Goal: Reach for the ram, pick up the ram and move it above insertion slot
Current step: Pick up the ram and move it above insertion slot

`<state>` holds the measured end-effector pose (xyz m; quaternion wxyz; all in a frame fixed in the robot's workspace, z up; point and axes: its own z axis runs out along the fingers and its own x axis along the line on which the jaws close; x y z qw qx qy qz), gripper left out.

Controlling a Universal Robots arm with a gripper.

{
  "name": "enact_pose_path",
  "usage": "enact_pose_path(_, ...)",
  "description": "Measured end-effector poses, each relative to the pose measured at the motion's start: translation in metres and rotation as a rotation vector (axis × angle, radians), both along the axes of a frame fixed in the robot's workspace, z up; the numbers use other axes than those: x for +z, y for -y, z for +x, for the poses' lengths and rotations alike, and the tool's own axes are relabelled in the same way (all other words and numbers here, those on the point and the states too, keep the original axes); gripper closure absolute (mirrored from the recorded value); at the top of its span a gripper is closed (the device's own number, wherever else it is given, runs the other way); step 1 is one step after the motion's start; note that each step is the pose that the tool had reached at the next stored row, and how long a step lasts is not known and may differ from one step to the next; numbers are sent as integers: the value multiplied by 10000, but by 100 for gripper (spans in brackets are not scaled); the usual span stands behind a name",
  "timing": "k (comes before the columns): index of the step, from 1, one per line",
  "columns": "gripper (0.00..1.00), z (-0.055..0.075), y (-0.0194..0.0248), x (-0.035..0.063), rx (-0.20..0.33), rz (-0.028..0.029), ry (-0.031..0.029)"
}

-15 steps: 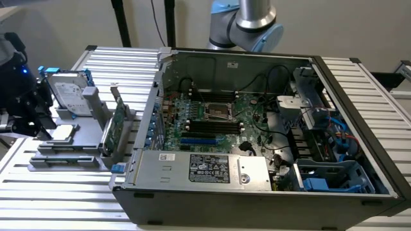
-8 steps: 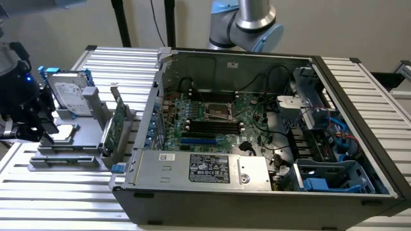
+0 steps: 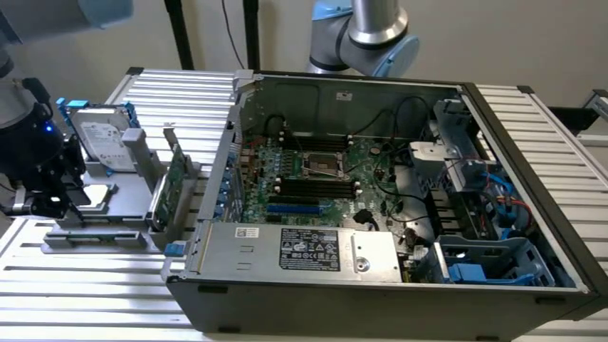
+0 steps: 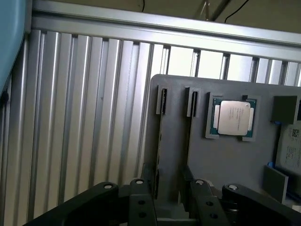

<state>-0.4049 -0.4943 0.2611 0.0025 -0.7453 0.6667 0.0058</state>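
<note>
My gripper point(image 4: 171, 200) hangs over the grey parts holder point(image 4: 225, 160), open, with its black fingers point(image 4: 141, 197) spread apart. Between them a thin dark strip runs along one of the holder's two grooves; it looks like the ram point(image 4: 159, 141) seen edge-on, nearer one finger and not gripped. In the exterior view the gripper point(image 3: 53, 203) is at the far left, above the holder point(image 3: 105, 214). The black memory slots point(image 3: 314, 187) lie on the motherboard inside the open computer case point(image 3: 380, 285).
A processor chip point(image 4: 233, 117) sits in a pocket of the holder. A hard drive point(image 3: 100, 139) and an upright green expansion card point(image 3: 169, 189) stand on the holder, between the gripper and the case. A ribbed aluminium table point(image 3: 85, 299) carries everything.
</note>
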Motion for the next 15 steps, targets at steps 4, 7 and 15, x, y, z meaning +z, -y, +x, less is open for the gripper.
enact_pose_path(4, 64, 0, 3, -74, 2, -1, -1)
enact_pose_path(7, 64, 0, 3, -128, 3, 0, 1)
enact_pose_path(15, 64, 1, 8, -273, 3, 0, 0)
